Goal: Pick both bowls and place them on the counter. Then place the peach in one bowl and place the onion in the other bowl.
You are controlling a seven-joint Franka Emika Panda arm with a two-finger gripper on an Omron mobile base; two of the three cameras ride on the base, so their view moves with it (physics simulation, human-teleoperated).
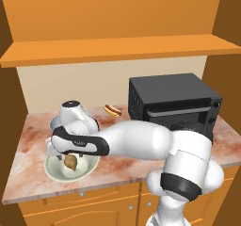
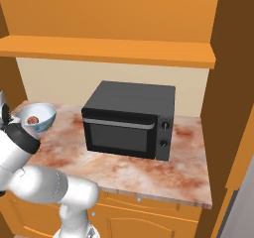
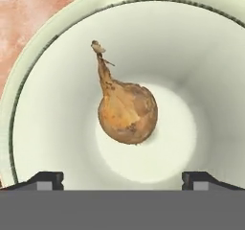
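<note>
Two dark fingertips [image 3: 46, 180] of the claw [image 3: 122, 180], spread wide apart and holding nothing, hang over the cream bowl [image 3: 43, 104] on the marbled counter [image 1: 28, 145]. The onion [image 3: 127, 111] lies on the bowl's floor, just beyond and between them.

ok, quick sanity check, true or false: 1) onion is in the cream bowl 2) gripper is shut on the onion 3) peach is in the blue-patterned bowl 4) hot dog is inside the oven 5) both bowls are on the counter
1) True: the onion lies in the cream bowl.
2) False: the gripper is open, apart from it.
3) True: the peach sits in the blue-patterned bowl.
4) False: the hot dog lies on the counter, left of the oven.
5) True.
</note>
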